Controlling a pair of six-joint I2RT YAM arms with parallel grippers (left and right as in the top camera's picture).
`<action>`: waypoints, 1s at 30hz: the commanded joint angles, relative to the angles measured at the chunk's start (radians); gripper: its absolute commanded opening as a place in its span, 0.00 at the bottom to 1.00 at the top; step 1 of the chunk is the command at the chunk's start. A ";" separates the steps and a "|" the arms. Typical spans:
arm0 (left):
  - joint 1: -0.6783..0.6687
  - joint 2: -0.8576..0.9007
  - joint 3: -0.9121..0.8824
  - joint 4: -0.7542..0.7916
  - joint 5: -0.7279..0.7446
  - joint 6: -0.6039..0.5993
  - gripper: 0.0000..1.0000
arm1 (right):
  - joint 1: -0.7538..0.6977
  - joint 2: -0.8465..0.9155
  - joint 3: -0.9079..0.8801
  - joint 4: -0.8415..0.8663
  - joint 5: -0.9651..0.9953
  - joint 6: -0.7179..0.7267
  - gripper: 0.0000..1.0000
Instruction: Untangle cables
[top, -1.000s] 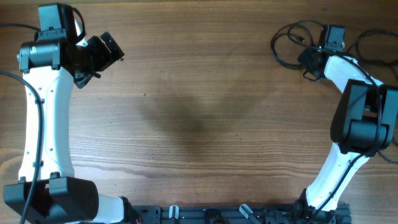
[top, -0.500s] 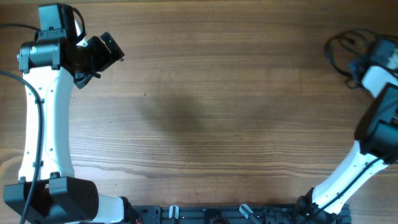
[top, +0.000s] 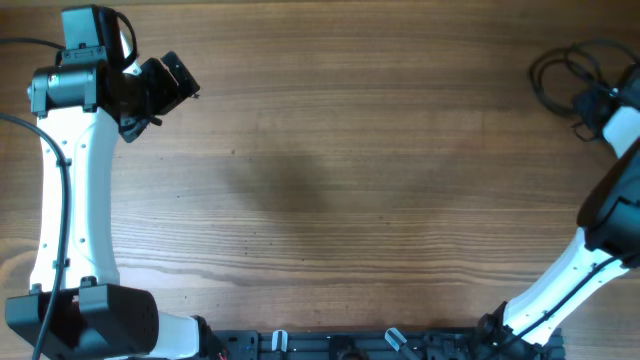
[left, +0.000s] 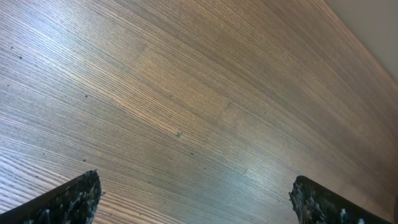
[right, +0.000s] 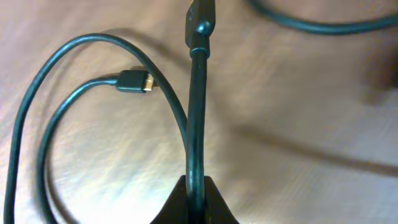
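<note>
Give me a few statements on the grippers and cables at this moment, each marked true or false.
1. The right gripper is shut on a cable. True.
2. The left gripper holds a cable. False: it is open and empty over bare table.
3. The cables lie near the table's right edge. True.
4. No plug shows in the right wrist view. False: a gold-tipped plug lies left of the held cable.

Wooden table (top: 330, 180), black cables (top: 568, 70) looped at its right edge

The cables (top: 533, 78) run off the overhead's right edge; tangle seems partly hidden.
</note>
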 joint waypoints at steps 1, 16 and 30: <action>0.001 0.008 0.000 0.000 -0.002 -0.010 1.00 | 0.026 0.006 0.035 0.003 0.034 0.004 0.08; 0.001 0.008 0.000 -0.001 -0.002 -0.010 1.00 | 0.077 -0.407 0.047 -0.251 -0.259 -0.242 1.00; 0.001 0.008 0.000 -0.001 -0.002 -0.009 1.00 | 0.411 -0.904 0.047 -0.687 -0.353 -0.496 1.00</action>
